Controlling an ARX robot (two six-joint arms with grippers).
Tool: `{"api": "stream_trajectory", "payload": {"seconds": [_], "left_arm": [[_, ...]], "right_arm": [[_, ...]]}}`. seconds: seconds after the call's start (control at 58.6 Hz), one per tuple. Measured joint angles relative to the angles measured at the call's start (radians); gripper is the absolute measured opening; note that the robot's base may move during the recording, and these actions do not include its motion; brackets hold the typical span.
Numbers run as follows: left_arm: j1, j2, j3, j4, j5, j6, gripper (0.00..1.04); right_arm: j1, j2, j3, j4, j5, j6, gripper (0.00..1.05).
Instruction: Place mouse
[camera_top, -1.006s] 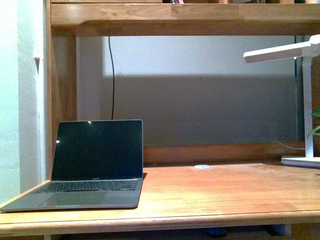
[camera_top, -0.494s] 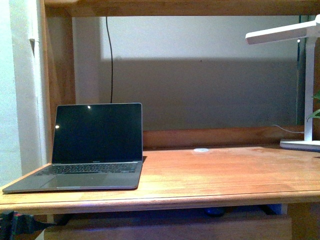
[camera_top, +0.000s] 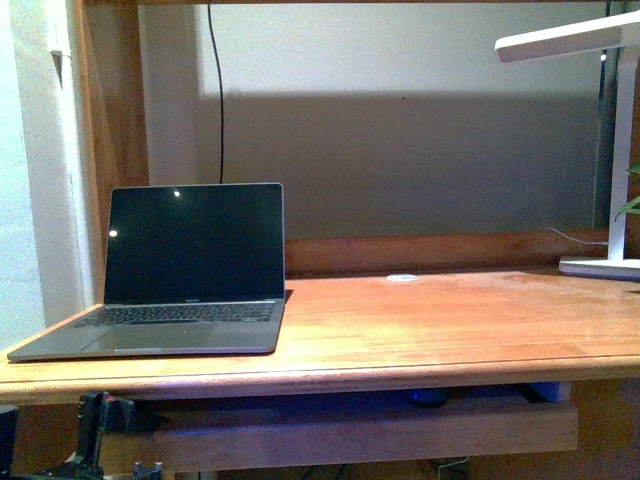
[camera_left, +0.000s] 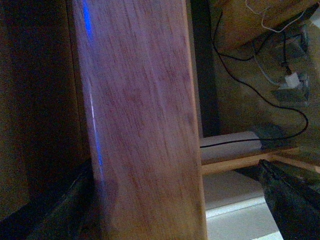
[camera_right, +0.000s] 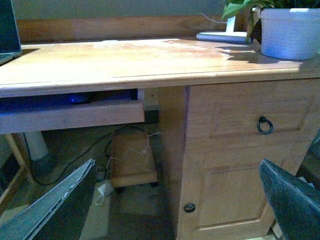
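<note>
A broad reddish wooden board (camera_left: 145, 125) fills the near foreground, slightly blurred, with a thin blue streak of light along it. The left gripper (camera_left: 170, 212) has its two dark fingers (camera_left: 292, 200) spread wide, holding nothing. Farther off, a black cable (camera_left: 230, 144) and a white plug (camera_left: 290, 81) lie low by the floor.

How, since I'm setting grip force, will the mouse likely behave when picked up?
The mouse looks small, so it is probably light. What shows is a low, rounded dark top, so a grip may slip off unless it closes on the sides. It sits low in the tray under the desktop; if pushed, it would probably slide rather than roll.
</note>
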Motion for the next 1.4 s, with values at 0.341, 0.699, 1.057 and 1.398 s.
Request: {"api": "stream_trajectory", "payload": {"seconds": [0.341,0.699,1.057,1.398], "left_arm": [[-0.002,0.019,0.040,-0.101,-0.021,0.051,0.97],[-0.074,-0.229,-0.068,-0.595,-0.172,-0.311,0.97],[-0.183,-0.498,-0.299,-0.804,-0.006,-0.647,0.97],[-0.221,-0.745,-0.462,-0.527,0.037,-1.628,0.97]], "right_arm": [[0.000,0.000,0.000,0.000,0.000,0.000,0.97],[0.000,0.000,0.000,0.000,0.000,0.000,0.97],[0.000,0.000,0.000,0.000,0.000,0.000,0.97],[0.000,0.000,0.000,0.000,0.000,0.000,0.97]]}}
